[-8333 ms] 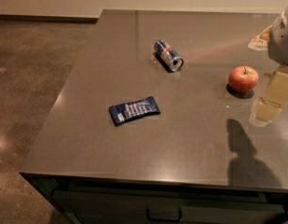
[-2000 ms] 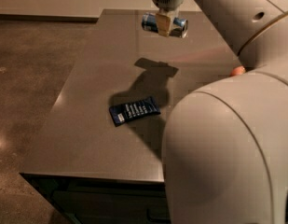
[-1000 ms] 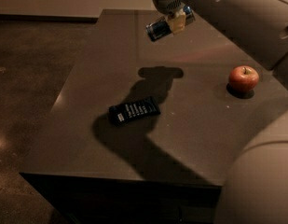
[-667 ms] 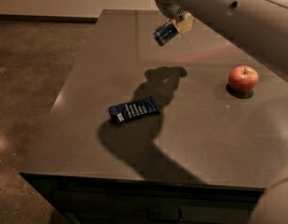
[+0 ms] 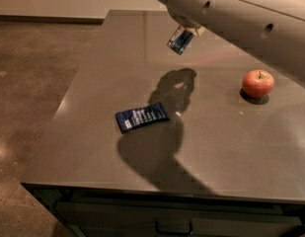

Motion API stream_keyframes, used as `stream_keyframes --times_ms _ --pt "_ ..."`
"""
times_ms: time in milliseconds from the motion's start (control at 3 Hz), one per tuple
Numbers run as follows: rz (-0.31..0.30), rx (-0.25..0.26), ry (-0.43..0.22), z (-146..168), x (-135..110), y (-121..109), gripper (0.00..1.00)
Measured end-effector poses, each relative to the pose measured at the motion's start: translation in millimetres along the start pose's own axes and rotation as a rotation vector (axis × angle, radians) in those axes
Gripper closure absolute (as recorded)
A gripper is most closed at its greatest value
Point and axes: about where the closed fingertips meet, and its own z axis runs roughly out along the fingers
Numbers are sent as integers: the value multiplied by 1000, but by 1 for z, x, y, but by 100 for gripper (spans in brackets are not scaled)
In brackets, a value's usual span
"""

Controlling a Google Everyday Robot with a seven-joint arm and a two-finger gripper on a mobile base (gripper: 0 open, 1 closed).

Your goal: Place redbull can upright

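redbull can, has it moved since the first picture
Yes. The redbull can lay on the table left of the apple; now it hangs tilted in the gripper, lifted above that spot.

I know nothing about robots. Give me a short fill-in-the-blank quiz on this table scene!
The gripper holds the redbull can in the ____, off the table.
The can is ____, not upright.
The round red fruit is an ____.
The snack packet lies ____ on the table.
Missing: air, tilted, apple, flat.
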Motion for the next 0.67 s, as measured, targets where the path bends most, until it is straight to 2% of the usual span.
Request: stream_keyframes --times_ms 333,667 --pt "-122 43 7 3 -3 2 100" --pt "-121 42 8 3 -3 2 100"
